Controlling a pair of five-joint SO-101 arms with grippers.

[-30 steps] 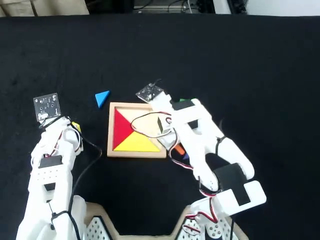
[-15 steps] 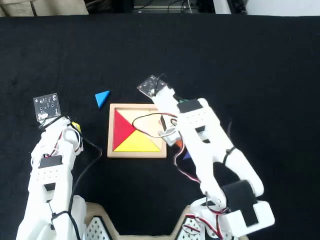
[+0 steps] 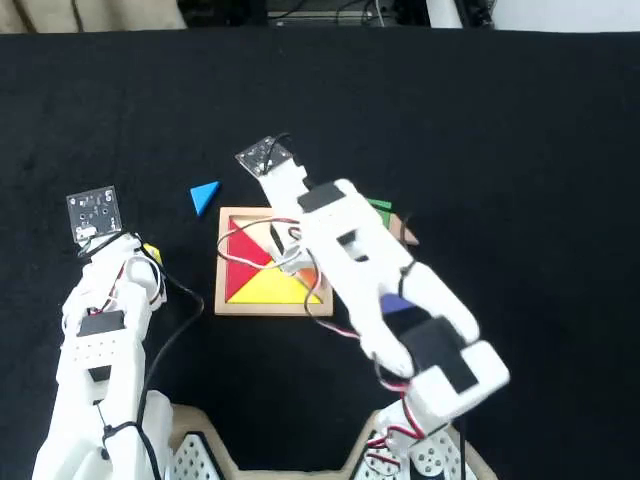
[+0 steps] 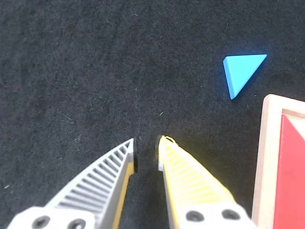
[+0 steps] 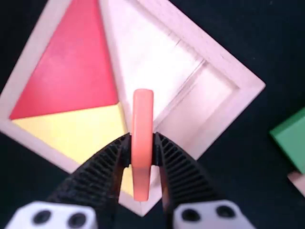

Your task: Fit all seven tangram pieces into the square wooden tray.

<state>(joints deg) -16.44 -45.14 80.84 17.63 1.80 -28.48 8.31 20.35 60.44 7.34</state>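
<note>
The orange piece [image 5: 142,143] stood on its thin edge, clamped between the jaws of the right gripper [image 5: 142,139], above the wooden tray [image 3: 260,309]. It hung near the seam where the red triangle [image 5: 71,71] and the yellow triangle [image 5: 76,133] met the tray's bare floor; those two already lay flat inside.

To seat it well, the piece would probably have to be tipped from edge-on to flat and its sides squared to the free corner. It should then be lowered close to the floor before the jaws let go, so it did not ride up on the yellow triangle.

Outside the tray, the blue triangle [image 4: 242,71] lay just beyond one corner on the black cloth [image 3: 500,120]. The green piece [image 5: 290,138] lay off the opposite side. The left gripper [image 4: 145,143] hung low over the cloth, jaws slightly apart and holding nothing.

Held edge-on, the orange piece gave no outline to judge. The right arm covered much of the tray's far half from above, and the purple piece [image 3: 397,300] peeked out beneath it. A pale sliver [image 5: 298,183] beside the green piece was cut off.
</note>
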